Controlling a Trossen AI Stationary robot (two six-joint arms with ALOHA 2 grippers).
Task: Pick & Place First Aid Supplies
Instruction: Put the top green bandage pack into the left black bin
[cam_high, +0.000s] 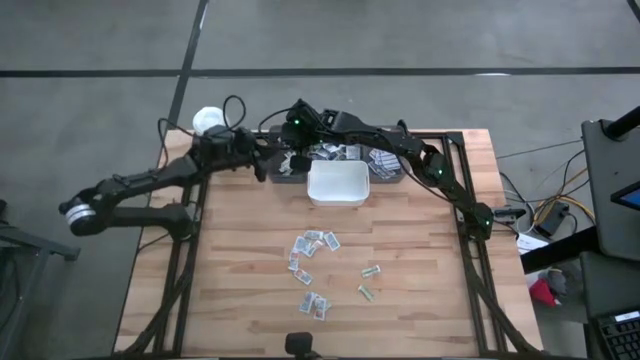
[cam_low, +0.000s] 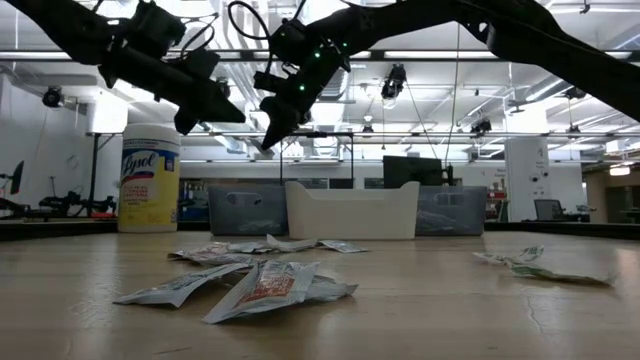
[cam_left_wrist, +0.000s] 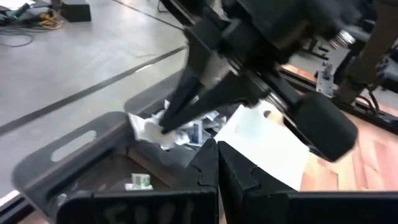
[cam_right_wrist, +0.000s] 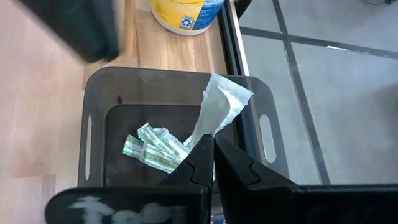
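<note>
Wooden tabletop: your right gripper (cam_right_wrist: 211, 146) pinches a white packet (cam_right_wrist: 217, 109) dangling lengthwise over the grey bin (cam_right_wrist: 93, 93), upper centre; left gripper (cam_left_wrist: 217, 155) hangs closed, empty.

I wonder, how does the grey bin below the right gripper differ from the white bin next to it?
The grey bin is dark grey; the white bin is plain white. The grey bin holds a few green-printed packets; the white bin looks empty. Both are open-topped, at the far edge of the table.
</note>
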